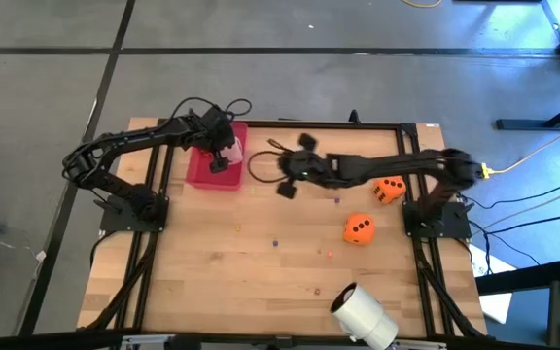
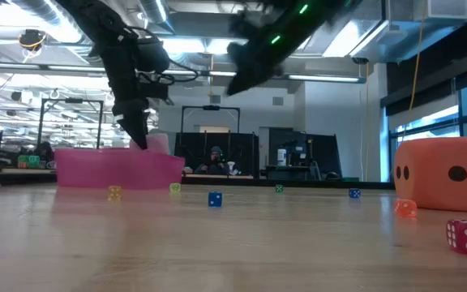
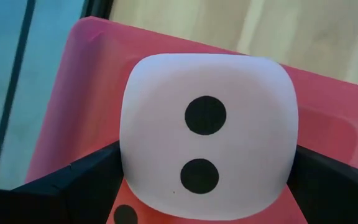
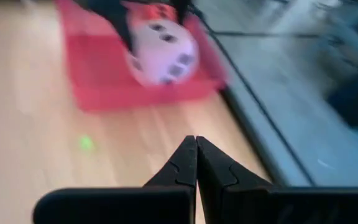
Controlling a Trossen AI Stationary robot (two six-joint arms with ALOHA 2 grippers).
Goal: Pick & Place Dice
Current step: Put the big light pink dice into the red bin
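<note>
Red tray [image 1: 202, 173] at upper left of the high view. Pale pink die [image 3: 207, 130] right above it, snug between wide-apart fingers of left gripper [image 1: 224, 156], arm bent over from the left. Two orange dice [image 1: 359, 229] at right, nearer right gripper [image 1: 287, 187], pinched together on nothing, reaching mid-table.

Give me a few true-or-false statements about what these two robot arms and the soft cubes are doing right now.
1. The left gripper holds the pale pink soft die over the flat red tray. True.
2. The right gripper is wide open. False: its fingers are pressed together, empty.
3. Two orange soft dice lie on the wooden table. True.
4. The white cylinder roll sits in the tray. False: it lies at the table's near edge.
</note>
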